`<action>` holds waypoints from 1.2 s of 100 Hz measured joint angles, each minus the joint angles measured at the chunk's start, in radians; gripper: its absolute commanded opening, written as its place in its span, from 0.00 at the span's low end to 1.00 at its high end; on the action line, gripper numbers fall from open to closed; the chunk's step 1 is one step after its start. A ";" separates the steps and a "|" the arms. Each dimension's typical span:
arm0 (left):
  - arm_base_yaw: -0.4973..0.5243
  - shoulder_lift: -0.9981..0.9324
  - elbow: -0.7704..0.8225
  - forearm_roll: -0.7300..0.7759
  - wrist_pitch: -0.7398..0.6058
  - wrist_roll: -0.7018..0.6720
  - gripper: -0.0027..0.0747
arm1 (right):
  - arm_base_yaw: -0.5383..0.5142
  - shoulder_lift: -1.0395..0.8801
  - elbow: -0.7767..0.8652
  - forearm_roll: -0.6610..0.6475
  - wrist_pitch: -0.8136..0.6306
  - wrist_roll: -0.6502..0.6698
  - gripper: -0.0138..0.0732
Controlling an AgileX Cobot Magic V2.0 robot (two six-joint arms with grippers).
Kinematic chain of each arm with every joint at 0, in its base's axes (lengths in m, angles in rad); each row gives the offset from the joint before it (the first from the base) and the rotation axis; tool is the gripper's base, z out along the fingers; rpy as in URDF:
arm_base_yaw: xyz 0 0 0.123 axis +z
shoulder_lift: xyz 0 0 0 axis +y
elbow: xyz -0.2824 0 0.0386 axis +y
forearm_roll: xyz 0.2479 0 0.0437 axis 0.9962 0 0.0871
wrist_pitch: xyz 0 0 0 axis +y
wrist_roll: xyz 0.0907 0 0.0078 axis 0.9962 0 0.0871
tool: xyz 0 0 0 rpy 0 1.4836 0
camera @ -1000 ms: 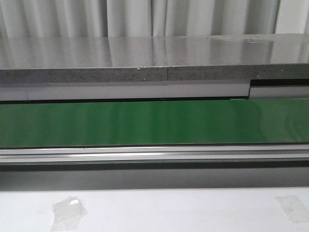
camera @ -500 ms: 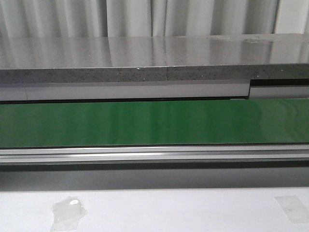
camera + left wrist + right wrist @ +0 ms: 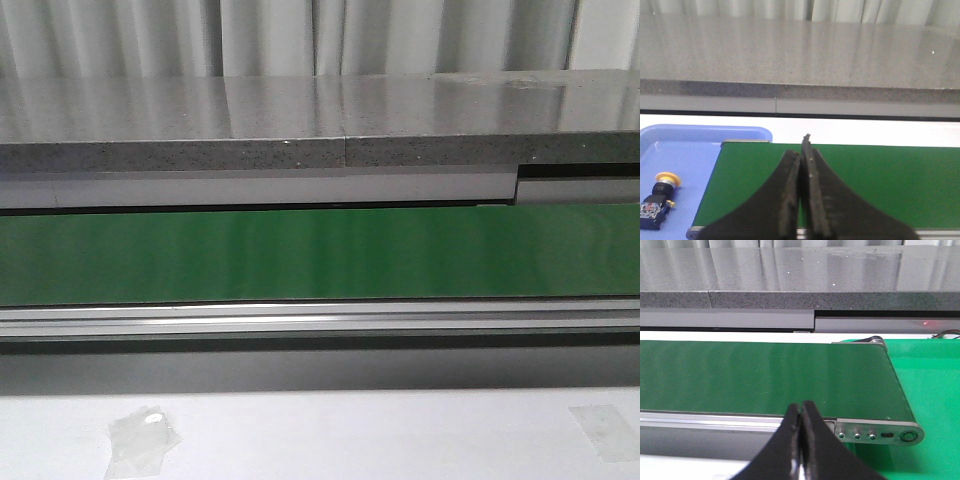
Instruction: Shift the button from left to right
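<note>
Right now the left gripper [image 3: 801, 165] has its fingers pressed together with nothing between them, poised over the near edge of the green conveyor belt [image 3: 880, 175], and the right gripper [image 3: 801, 415] is likewise closed and empty. Off to the side, the button [image 3: 659, 199] lies on its side in the blue tray [image 3: 695, 150] just beside the belt's end. To start well, the left jaws should probably spread before reaching, then come down across the black body, not the rounded yellow cap.
</note>
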 measured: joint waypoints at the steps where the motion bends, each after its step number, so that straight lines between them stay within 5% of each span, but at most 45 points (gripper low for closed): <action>1: 0.000 0.016 -0.018 0.000 0.015 0.000 0.01 | 0.000 0.000 0.000 -0.007 0.000 0.000 0.08; 36: 0.000 0.389 -0.374 0.000 0.313 0.000 0.01 | 0.000 0.000 0.000 -0.007 0.000 0.000 0.08; 69: 0.000 0.591 -0.451 0.000 0.405 0.026 0.04 | 0.000 0.000 0.000 -0.007 0.000 0.000 0.08; 76: 0.000 0.615 -0.451 0.000 0.417 0.026 0.16 | 0.000 0.000 0.000 -0.007 0.000 0.000 0.08; 98: 0.000 0.631 -0.451 0.021 0.434 0.028 0.81 | 0.000 0.000 0.000 -0.007 0.000 0.000 0.08; 120: 0.000 0.631 -0.453 0.090 0.444 -0.013 0.85 | 0.000 0.000 0.000 -0.007 0.000 0.000 0.08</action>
